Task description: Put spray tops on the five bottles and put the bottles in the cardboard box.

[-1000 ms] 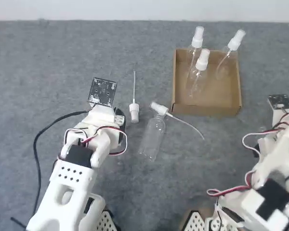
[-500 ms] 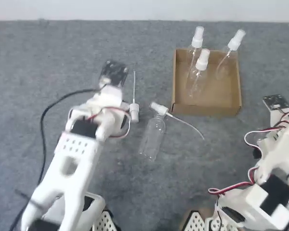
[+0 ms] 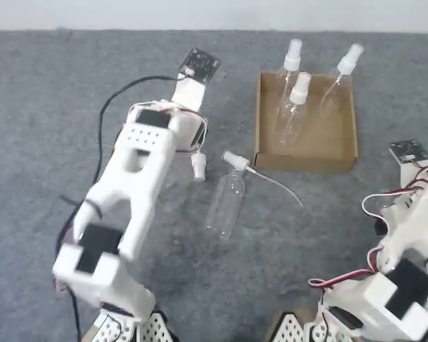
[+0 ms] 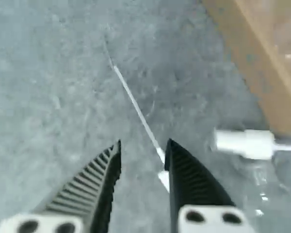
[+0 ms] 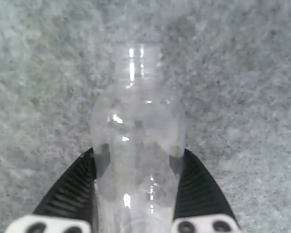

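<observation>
Capping step: your left gripper [image 4: 143, 143] hangs open astride the spray top [image 3: 198, 166], at nine o'clock from the box [image 3: 305, 163]. Your right gripper [image 5: 138, 154] clamps a bottle [image 5: 136, 131]. Next, pinch the top's head.

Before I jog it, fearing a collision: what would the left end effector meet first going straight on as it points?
Probably the loose spray top lying just below the open left end effector, its thin tube running ahead on the carpet. Depth is unclear.
</observation>
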### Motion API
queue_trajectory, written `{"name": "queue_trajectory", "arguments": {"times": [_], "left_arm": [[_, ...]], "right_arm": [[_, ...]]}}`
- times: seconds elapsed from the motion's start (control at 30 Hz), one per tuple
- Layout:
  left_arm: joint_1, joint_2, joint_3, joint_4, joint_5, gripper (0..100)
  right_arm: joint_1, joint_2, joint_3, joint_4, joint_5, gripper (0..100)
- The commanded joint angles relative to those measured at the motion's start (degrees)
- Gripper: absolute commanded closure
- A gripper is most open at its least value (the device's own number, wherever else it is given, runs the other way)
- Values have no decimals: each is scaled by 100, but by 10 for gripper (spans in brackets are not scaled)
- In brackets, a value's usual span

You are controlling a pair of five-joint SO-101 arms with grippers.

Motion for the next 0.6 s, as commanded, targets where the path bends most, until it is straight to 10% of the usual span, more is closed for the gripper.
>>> {"name": "queue_trajectory", "arguments": {"times": [0.0,0.57], "left_arm": [[-53,818,-1024,-167,-53,867],[-1327,1758,-1279,-237,-738,867]], "right_arm": [[31,-92,-360,-92,88,993],[31,-92,-360,-84,79,993]]}}
